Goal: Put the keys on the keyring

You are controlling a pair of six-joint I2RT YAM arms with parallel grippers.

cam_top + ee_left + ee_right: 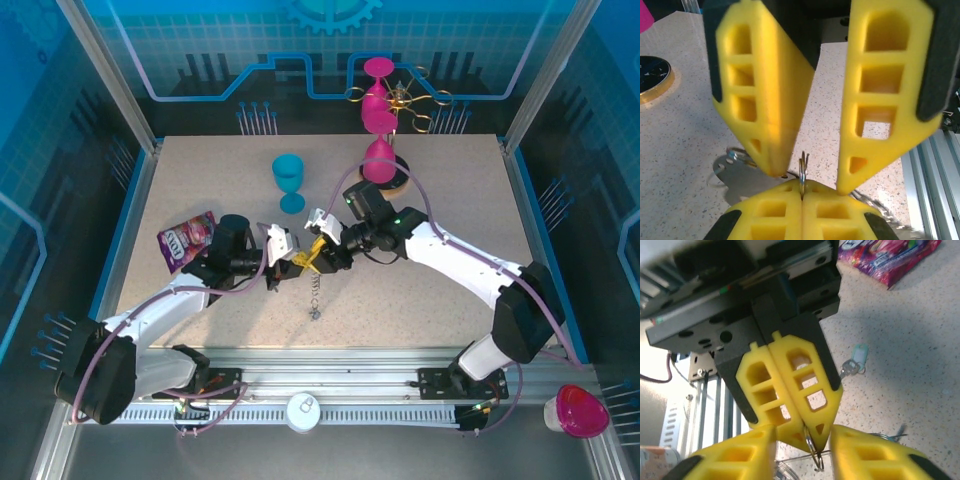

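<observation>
Left wrist view: the left gripper [802, 196] is clamped on the keyring [803, 167], a thin double-wire steel ring standing on edge near the middle of the table [685, 150]. The right gripper [810, 181] straddles it, fingers apart. A pale-headed key [856, 359] lies nearby.

2 arms' yellow fingers [308, 258] meeting mid-table, chain [315, 296] just beside, blue goblet [289, 181] behind

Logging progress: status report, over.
Left gripper shut on keyring. Right gripper open, jaws astride it. Blue-headed key loose on table.
</observation>
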